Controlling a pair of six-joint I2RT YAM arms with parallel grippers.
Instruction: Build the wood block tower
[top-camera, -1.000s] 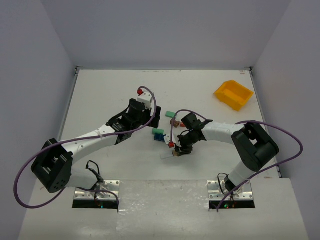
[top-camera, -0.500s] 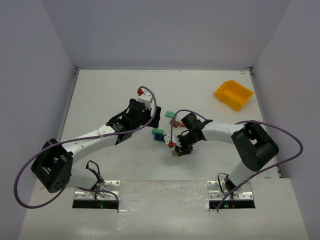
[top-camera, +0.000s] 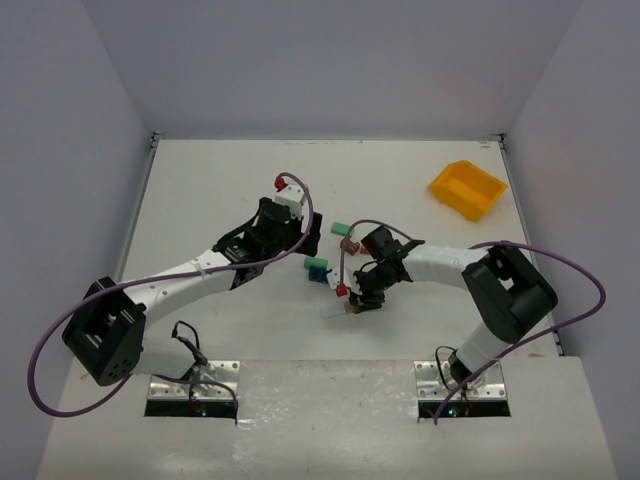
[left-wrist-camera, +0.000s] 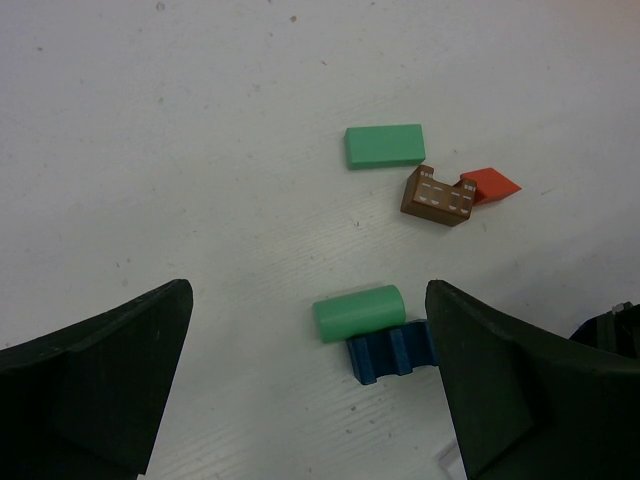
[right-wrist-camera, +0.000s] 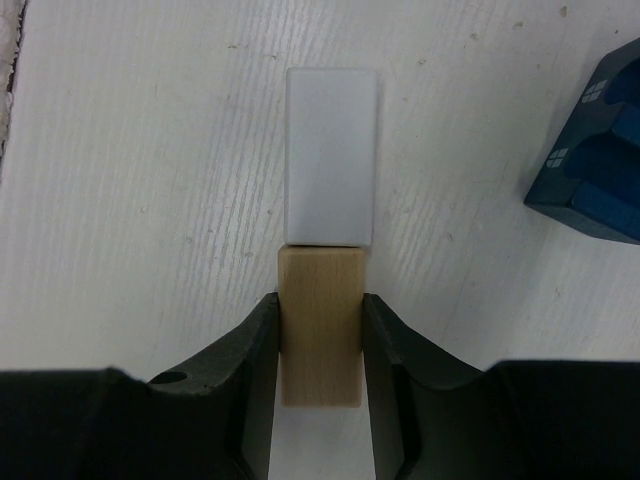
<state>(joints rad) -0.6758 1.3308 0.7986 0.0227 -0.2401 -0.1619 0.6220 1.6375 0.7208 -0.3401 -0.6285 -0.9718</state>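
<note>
Your left fingers (left-wrist-camera: 100, 370) stand wide open above the counter (left-wrist-camera: 200, 150), holding nothing. The green cylinder (left-wrist-camera: 358, 312) and blue block (left-wrist-camera: 392, 352) lie between them, nearer the right one. Your right fingers (right-wrist-camera: 240, 370) clamp the tan block (right-wrist-camera: 320, 325), its long axis in line with the white plank (right-wrist-camera: 331, 155) directly ahead.
</note>
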